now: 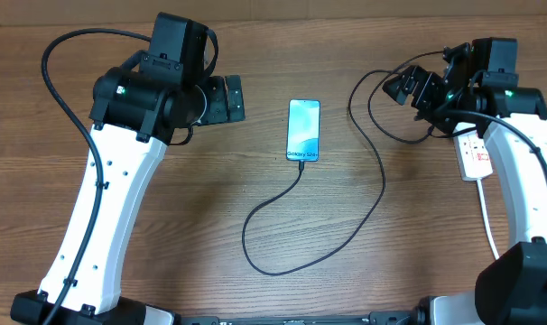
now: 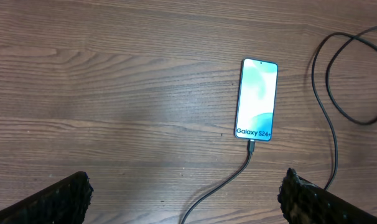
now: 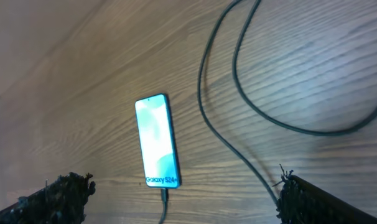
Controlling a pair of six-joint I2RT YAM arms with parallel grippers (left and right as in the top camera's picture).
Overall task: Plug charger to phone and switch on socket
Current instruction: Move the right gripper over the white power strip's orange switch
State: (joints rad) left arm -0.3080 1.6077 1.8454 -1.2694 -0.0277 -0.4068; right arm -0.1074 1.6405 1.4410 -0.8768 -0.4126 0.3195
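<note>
left end effector [image 2: 185,182]: jaws wide apart and holding nothing. It hangs above the worktop [image 1: 210,226], left of the phone, so your wrist view keeps the whole handset and its port in frame.
right end effector [image 1: 406,88]: jaws also spread and empty. It is raised near the far right loops of the cable and touches nothing that you can see.
phone [image 1: 303,131]: lies flat mid-worktop between the two arms, screen up and lit. The "Galaxy S24+" edge faces you, so the port end is the near one.
charger [image 1: 382,181]: the connector tip [image 2: 251,148] meets the phone's near short edge and looks seated, which explains why neither end effector is holding it. The cable slacks toward you in a wide loop, then runs back up to the right, so nothing is tugging at the port.
charger plug end: lost behind the right arm. You can't tell whether it is in the socket.
socket [image 1: 475,153]: a white strip with red markings at the right edge, partly under the right forearm. It is well apart from the phone, and its white cord [image 1: 486,217] trails toward you.
switch state: too small to read.
step in hand (judgement): the phone end looks done and the socket switch is left. Your right arm is the nearer one.
watch (judgement): cable loops lie between the right end effector and the socket, so snagging one could pull the tip out of the phone.
</note>
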